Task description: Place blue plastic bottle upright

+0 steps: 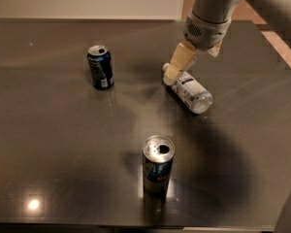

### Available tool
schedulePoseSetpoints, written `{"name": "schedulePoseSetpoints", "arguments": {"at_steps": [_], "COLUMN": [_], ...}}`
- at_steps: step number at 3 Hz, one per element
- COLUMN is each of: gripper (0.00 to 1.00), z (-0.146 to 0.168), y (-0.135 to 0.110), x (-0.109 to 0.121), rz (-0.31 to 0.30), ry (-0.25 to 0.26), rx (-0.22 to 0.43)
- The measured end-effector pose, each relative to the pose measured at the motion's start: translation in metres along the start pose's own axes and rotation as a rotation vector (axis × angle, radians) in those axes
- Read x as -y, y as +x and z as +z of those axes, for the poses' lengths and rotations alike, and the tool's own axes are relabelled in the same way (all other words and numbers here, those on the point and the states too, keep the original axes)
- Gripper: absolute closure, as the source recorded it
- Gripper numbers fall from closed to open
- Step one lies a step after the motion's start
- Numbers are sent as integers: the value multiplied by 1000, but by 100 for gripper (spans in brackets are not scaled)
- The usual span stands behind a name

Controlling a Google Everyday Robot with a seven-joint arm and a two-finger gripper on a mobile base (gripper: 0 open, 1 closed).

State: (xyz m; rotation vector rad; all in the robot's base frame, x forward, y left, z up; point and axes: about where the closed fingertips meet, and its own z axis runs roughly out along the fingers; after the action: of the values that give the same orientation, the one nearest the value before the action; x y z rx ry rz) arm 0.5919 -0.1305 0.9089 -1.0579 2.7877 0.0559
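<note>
The blue plastic bottle (191,92) lies on its side on the dark table (53,144), right of centre. It is clear, with a white label, and its rounded bottom end points toward the front right. Its neck end, at the back left, is partly hidden behind the gripper. My gripper (191,66) hangs from the grey arm at the top right, low over the bottle's neck end. One beige finger (178,64) reaches down beside the neck and a second beige tip (215,51) shows well to its right. The gripper is open and holds nothing.
A dark blue soda can (101,67) stands upright at the back left. A slim silver-and-blue can (157,165) stands upright at the front centre, its top open. The table's right edge (281,47) runs close behind the arm.
</note>
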Motion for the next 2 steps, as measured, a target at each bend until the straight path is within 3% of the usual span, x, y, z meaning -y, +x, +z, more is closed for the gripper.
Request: {"name": "schedulePoseSetpoints", "arguments": {"at_steps": [2], "gripper": [0], "z": [36], "y": [-24], "x": [14], "rz": [60], "ry": [-10], "rx": [-67]}}
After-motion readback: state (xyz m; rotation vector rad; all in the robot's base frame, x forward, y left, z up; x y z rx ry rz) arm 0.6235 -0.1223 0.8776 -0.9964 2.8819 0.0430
